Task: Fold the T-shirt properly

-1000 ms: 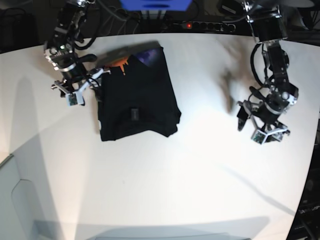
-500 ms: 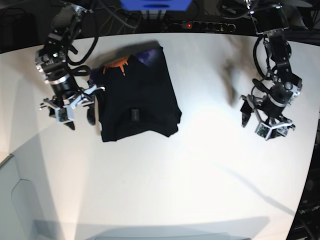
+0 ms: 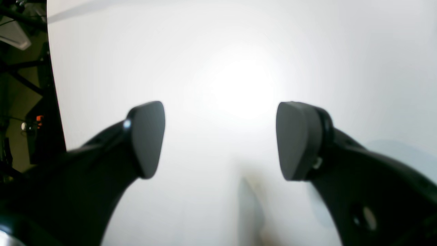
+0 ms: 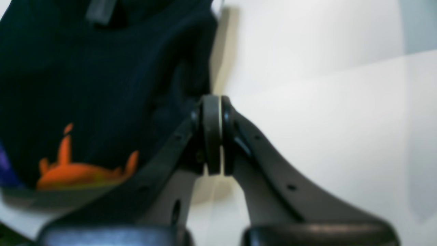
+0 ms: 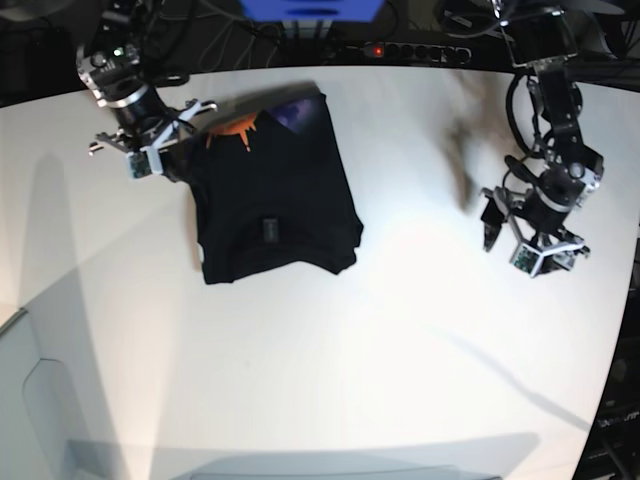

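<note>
Lying folded, soft black T-shirt (image 5: 272, 212) forms rectangle.

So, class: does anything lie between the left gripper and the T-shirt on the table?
Nothing visible does. Only bare table lies between the open left gripper and the folded T-shirt. The shut right gripper sits at the shirt's edge.

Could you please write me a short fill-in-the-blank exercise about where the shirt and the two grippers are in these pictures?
1. The folded T-shirt lying on the white table is mostly ____ in colour.
2. The left gripper hangs over bare table with its jaws ____.
3. The right gripper has its jaws ____, beside the T-shirt's edge.
4. The print showing at the T-shirt's far edge is purple and ____.

Missing words: black; open; shut; orange
</note>
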Action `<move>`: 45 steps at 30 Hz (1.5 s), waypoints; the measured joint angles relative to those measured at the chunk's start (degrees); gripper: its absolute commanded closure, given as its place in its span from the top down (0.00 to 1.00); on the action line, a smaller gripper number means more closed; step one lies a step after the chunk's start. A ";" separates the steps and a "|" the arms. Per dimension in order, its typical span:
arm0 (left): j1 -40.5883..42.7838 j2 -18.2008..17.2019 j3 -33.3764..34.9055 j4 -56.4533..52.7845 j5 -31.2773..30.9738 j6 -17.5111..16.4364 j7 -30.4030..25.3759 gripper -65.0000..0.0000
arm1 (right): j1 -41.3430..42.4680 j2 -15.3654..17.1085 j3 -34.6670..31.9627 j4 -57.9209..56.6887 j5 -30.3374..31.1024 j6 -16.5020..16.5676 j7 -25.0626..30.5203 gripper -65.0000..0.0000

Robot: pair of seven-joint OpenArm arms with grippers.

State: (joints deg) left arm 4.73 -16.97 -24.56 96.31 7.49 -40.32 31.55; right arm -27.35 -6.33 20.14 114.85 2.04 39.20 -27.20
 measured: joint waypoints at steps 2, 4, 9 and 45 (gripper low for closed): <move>0.02 0.02 0.02 0.00 -0.02 0.00 0.00 0.75 | -0.90 0.15 -0.44 0.00 2.95 0.00 1.05 0.00; 0.02 -0.02 0.02 0.00 0.00 0.00 0.00 0.75 | -1.33 0.76 -0.20 -0.13 3.02 0.00 2.64 0.00; 0.17 0.00 0.02 0.00 -0.04 0.00 -0.02 0.75 | -0.50 0.63 -0.17 -5.81 3.30 0.00 4.11 0.00; 19.26 3.76 -19.85 3.39 -8.35 0.02 -0.24 0.75 | -0.50 5.57 -0.13 -18.12 8.96 -0.02 14.21 0.00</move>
State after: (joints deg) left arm 23.99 -13.21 -44.40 99.70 -0.86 -40.29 31.31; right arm -27.86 -0.75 20.01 96.73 11.00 39.18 -12.99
